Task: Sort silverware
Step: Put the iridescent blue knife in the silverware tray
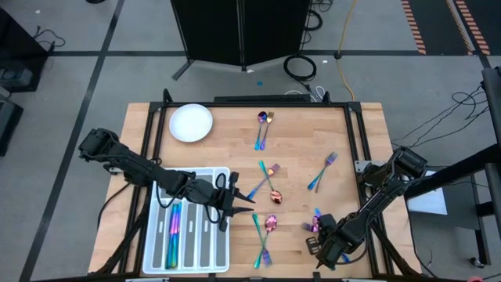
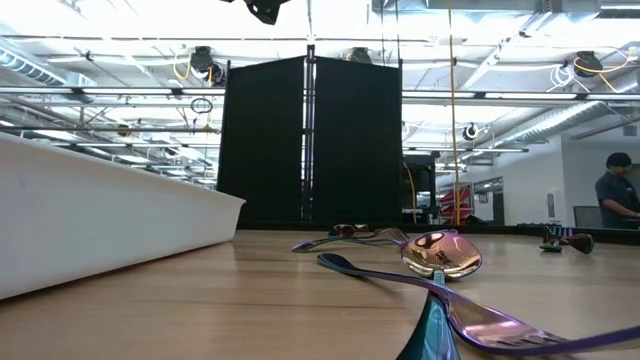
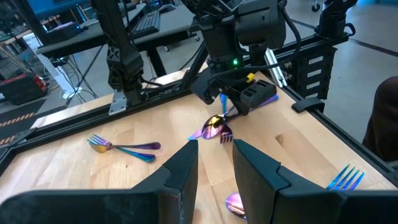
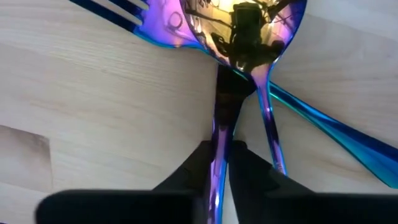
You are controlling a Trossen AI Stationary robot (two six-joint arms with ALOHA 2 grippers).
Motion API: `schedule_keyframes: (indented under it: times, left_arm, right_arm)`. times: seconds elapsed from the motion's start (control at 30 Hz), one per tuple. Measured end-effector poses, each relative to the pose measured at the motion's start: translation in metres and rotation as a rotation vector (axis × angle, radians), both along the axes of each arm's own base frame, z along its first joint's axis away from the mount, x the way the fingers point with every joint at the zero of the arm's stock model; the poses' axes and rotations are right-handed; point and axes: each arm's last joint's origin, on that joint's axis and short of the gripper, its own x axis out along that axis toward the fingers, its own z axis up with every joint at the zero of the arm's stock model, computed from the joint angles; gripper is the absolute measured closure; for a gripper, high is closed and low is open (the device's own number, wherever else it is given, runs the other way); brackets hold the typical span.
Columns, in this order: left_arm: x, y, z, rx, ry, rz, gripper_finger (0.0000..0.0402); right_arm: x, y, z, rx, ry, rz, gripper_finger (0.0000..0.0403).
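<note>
A rainbow spoon (image 4: 242, 31) lies with its bowl over a blue fork (image 4: 140, 15) near the table's front right. My right gripper (image 4: 222, 149) points down over this pair (image 1: 313, 224) and is closing on a third piece under the spoon. My left gripper (image 3: 214, 165) hovers open with nothing between its fingers, beside the right edge of the white compartment tray (image 1: 223, 235). It looks across at the right gripper (image 3: 231, 99). Some silverware (image 1: 174, 227) lies in the tray's left compartments. My right gripper has the third piece's slim purple handle (image 4: 219, 127) between its two fingertips, a short way behind the bowl. The fingers come from above, one on each side of the handle. The bowl rests on the fork's head, and a second slim handle (image 4: 272, 134) lies close beside.
More silverware lies loose on the wood: a pair at the far middle (image 1: 264, 125), a fork (image 1: 322, 168), a crossed pair in the centre (image 1: 270, 186) and another near the front (image 1: 264, 235). A white plate (image 1: 191, 123) sits far left. A person (image 2: 615, 190) stands in the room behind.
</note>
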Motion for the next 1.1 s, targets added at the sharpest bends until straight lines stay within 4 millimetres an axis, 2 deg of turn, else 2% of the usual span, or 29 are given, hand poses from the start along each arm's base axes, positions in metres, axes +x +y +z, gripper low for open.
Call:
schedule_keyframes:
  times: [0.17,0.4,0.63,1.1]
  left_arm:
    - [0.0,0.0,0.0,0.0,0.0,0.0,0.0299]
    - [0.0,0.0,0.0,0.0,0.0,0.0,0.0299]
    - [0.0,0.0,0.0,-0.001,-0.001,0.0,0.0299]
    - [0.0,0.0,0.0,-0.001,-0.001,0.0,0.0299]
  right_arm:
    - [0.0,0.0,0.0,0.001,-0.001,0.003,0.039]
    - [0.004,0.004,0.008,0.003,0.02,-0.02,0.0392]
    - [0.009,0.008,0.013,0.124,0.094,0.009,0.0398]
    - [0.011,0.007,0.02,0.153,0.075,0.022,0.0397]
